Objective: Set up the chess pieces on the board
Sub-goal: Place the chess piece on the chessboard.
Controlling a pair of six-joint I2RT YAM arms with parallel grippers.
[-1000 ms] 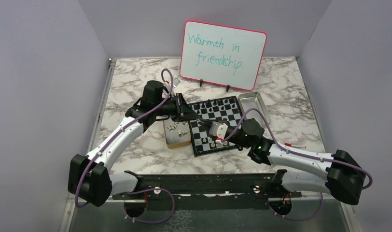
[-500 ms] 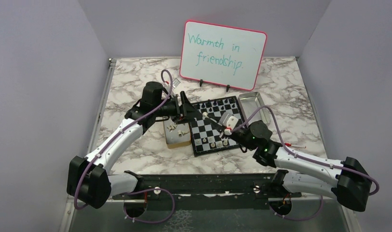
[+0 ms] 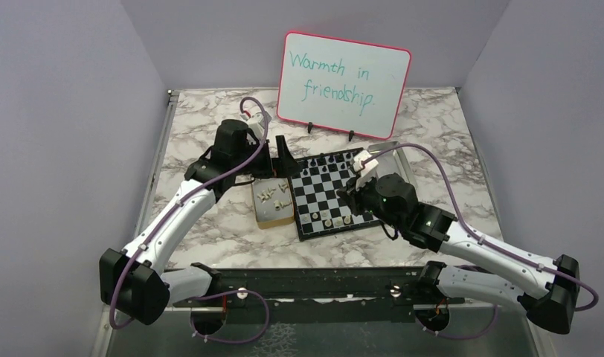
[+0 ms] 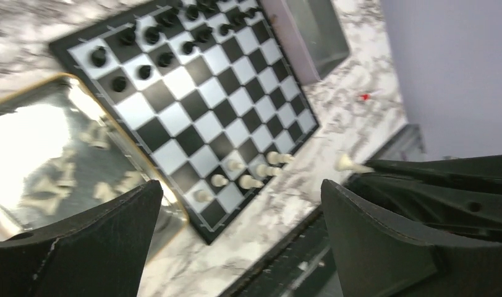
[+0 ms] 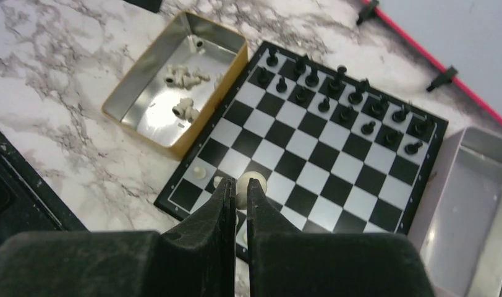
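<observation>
The chequered board (image 3: 330, 198) (image 5: 310, 148) (image 4: 199, 117) lies mid-table. Black chess pieces (image 3: 332, 165) (image 5: 335, 93) fill its far two rows. A few cream pieces (image 3: 329, 221) (image 4: 248, 179) stand in its near rows. My right gripper (image 5: 237, 189) (image 3: 349, 192) hangs above the board's near half, shut on a cream piece (image 5: 250, 183). The left gripper (image 3: 284, 160) (image 4: 241, 183) is wide open and holds nothing. It sits raised over the gap between the board's left edge and the tan box (image 3: 260, 216) (image 5: 174, 145), where loose cream pieces (image 5: 183, 93) lie.
A silver metal tray (image 3: 388, 160) (image 5: 471, 198) touches the board's right side. A whiteboard with a pink frame (image 3: 344, 74) stands behind the board. A small red-tipped item (image 3: 451, 222) lies on the marble to the right. Grey walls close in both sides.
The left gripper opened fully and drew back from over the board toward the box. The right arm swung toward the board's middle, staying shut on its piece.
</observation>
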